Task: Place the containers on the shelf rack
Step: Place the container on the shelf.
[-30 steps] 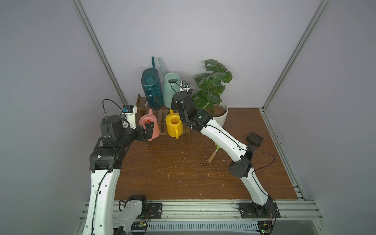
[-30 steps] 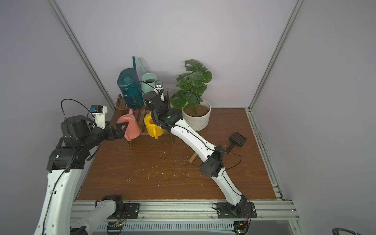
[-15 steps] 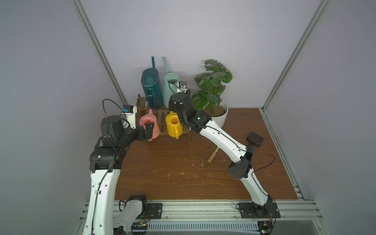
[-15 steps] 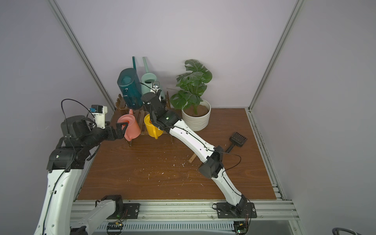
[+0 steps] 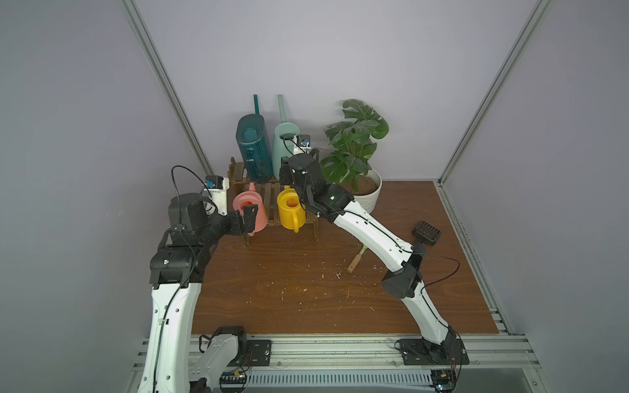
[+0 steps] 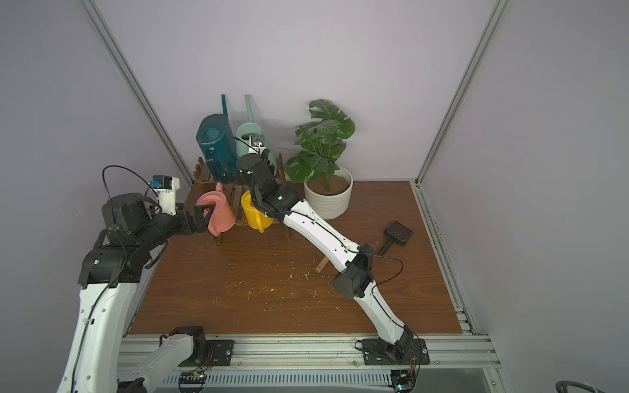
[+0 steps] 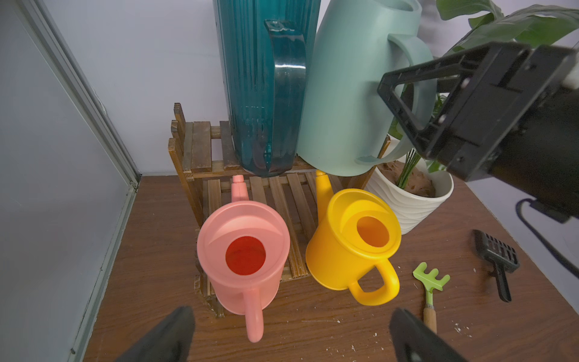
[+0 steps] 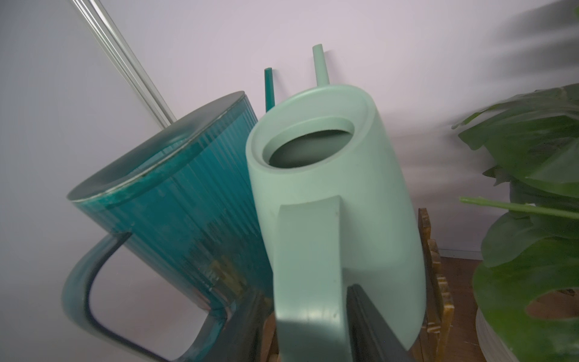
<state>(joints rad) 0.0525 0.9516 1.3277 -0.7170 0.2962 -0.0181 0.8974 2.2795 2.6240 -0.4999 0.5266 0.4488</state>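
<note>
The dark wooden shelf rack (image 5: 238, 173) (image 7: 200, 147) stands at the back wall. On its lower tier sit the pink can (image 5: 250, 209) (image 7: 244, 250) and the yellow can (image 5: 289, 211) (image 7: 354, 238). The ribbed dark teal can (image 5: 253, 146) (image 8: 175, 200) stands on the upper tier. Beside it the mint-green can (image 5: 282, 143) (image 8: 329, 194) is tilted, its top clear of the teal one. My right gripper (image 8: 308, 291) is part open around its handle. Just in front of the pink can's handle, my left gripper (image 5: 245, 221) (image 7: 293, 316) is wide open and holds nothing.
A leafy plant in a white ribbed pot (image 5: 366, 194) stands just right of the rack, close to my right wrist. A black scoop (image 5: 425, 233) and a small green rake with a wooden handle (image 7: 430, 279) lie on the brown table (image 5: 306, 299), amid scattered white crumbs.
The mint-green can has swung in my right gripper, its spout moving right toward upright. The left arm has not moved.
</note>
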